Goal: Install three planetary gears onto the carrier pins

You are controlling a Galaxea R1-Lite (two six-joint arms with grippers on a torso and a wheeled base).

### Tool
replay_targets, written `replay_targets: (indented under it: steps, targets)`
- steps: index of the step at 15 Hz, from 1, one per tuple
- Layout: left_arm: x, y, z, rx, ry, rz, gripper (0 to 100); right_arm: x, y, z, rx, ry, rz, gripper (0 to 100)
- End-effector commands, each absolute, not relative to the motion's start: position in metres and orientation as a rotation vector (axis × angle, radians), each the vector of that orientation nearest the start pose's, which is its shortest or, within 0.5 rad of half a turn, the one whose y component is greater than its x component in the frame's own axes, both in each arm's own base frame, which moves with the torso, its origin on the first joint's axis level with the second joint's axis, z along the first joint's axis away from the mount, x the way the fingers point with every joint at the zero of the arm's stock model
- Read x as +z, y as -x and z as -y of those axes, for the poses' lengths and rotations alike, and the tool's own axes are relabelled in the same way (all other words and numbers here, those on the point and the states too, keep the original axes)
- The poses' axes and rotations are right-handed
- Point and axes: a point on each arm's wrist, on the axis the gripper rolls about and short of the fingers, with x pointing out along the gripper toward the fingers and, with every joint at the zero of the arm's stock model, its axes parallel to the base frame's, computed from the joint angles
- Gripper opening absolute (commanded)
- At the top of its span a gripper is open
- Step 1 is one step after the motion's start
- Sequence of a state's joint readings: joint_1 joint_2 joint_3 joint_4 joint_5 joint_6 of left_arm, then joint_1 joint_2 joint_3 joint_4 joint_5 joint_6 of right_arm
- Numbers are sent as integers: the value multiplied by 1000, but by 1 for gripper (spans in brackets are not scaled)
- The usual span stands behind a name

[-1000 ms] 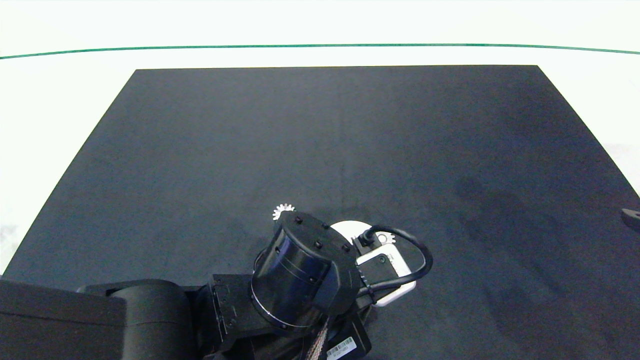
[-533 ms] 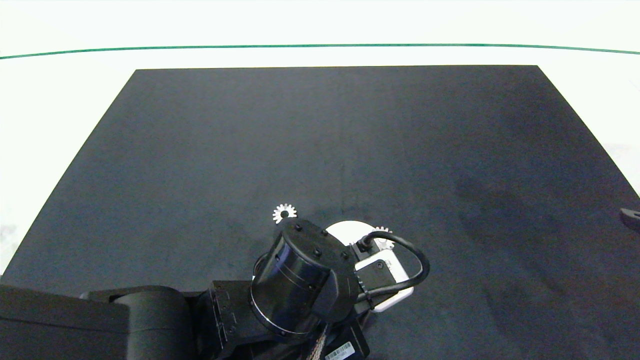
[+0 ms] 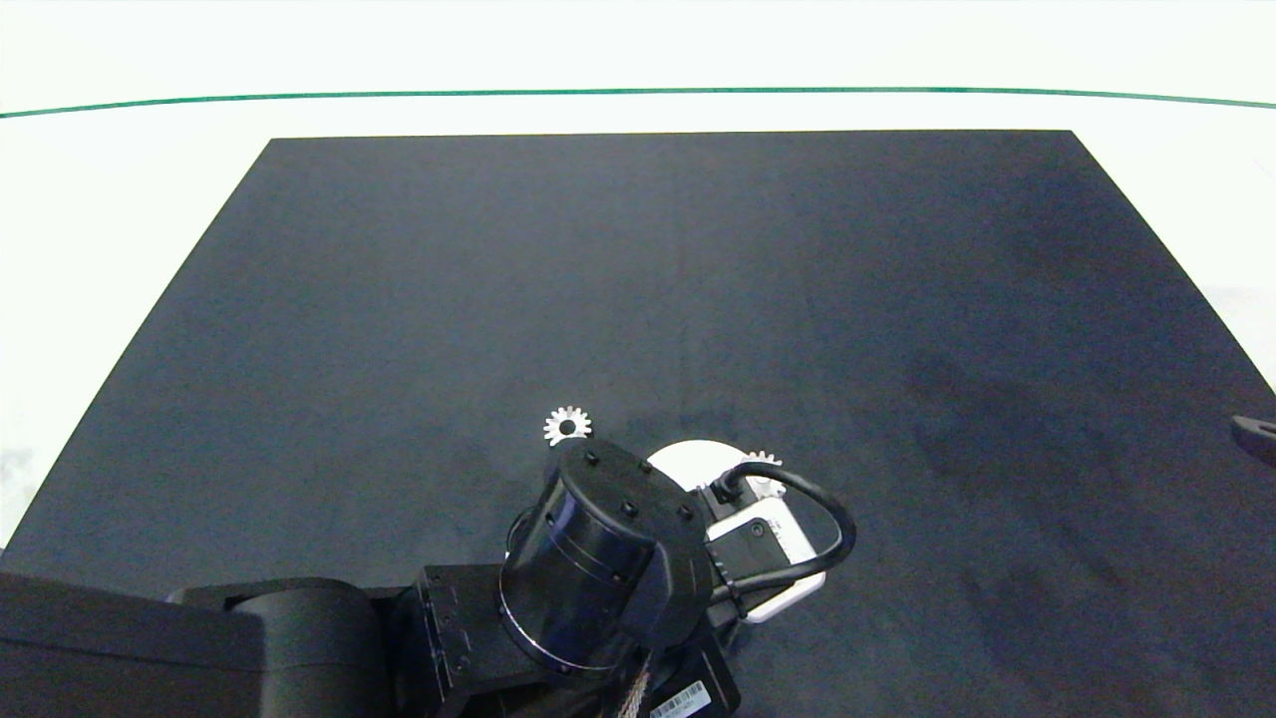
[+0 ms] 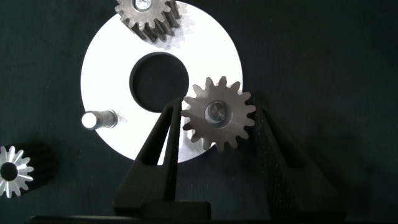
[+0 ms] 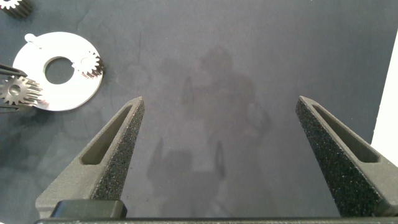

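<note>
**Q:** What does the scene show, from the largest part down?

**A:** A dark mat point(image 3: 638, 299) covers the table. My left arm point(image 3: 588, 568) reaches over the white carrier disc point(image 4: 211, 56). My right gripper point(image 5: 221, 162) hangs idle, well apart, its fingers spread wide and empty. My left gripper point(image 4: 217, 134) brackets one gear point(image 4: 219, 121) over the disc's edge; one finger point(image 4: 165, 149) touches its teeth, the other sits at them, so I judge a light hold. A second gear point(image 4: 149, 18) sits on its pin. One bare pin point(image 4: 99, 119) stands free. The third gear point(image 4: 12, 171) lies on the mat beside the disc.

**Q:** What could go wrong?

**A:** If the bore misses its pin, the gear could cock and jam; releasing early could let it slide off.
</note>
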State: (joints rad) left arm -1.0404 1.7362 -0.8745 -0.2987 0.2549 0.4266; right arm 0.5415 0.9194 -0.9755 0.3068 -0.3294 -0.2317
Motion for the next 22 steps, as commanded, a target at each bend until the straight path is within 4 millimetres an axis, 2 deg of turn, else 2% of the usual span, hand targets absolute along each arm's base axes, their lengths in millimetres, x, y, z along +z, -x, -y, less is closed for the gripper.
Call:
replay_targets:
  steps: [1, 21, 22]
  targets:
    - [156, -160, 262, -862, -753, -298, 16, 298, -78, -38, 235, 338, -205, 100]
    - [146, -163, 268, -861, -762, -297, 16, 298, -80, -40, 238, 341, -210, 100]
    - [144, -163, 269, -863, -758, -303, 100, 298, -79, -39, 239, 340, -209, 100]
